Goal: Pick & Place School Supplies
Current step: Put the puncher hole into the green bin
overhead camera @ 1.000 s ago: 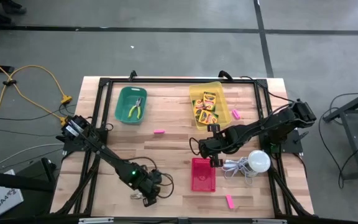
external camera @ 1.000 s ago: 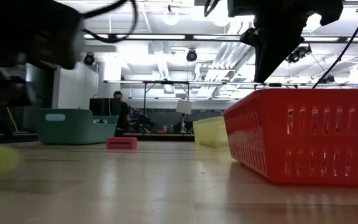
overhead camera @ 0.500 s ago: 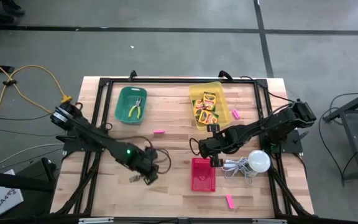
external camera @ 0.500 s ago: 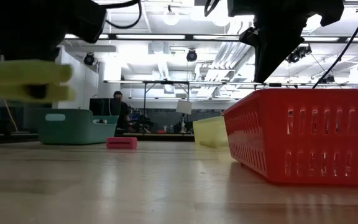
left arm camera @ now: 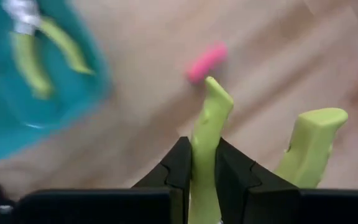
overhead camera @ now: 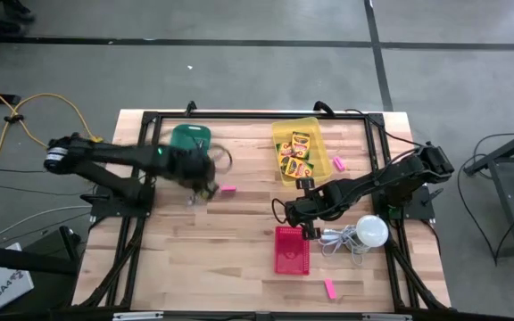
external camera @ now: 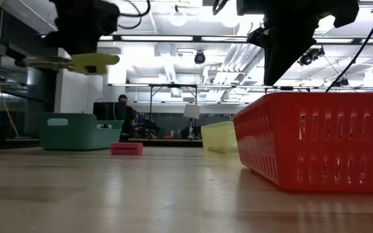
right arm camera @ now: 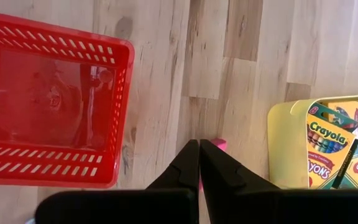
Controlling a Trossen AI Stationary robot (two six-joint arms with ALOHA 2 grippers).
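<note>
Left hand (overhead camera: 205, 181) clamped on green-handled pliers (left arm camera: 211, 134), raised beside the teal bin (overhead camera: 188, 135) — pink eraser (overhead camera: 228, 189) on bare worktop (overhead camera: 239, 232); right hand (overhead camera: 308, 217), fingers together, above the red basket's (overhead camera: 293, 251) rim

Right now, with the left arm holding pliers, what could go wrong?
The left tool pinches the green-handled pliers by one handle only; the other handle splays free, so they may swing or slip. They hang beside the teal bin, near a pink eraser; a drop could knock it. The right tool waits by the red basket.
</note>
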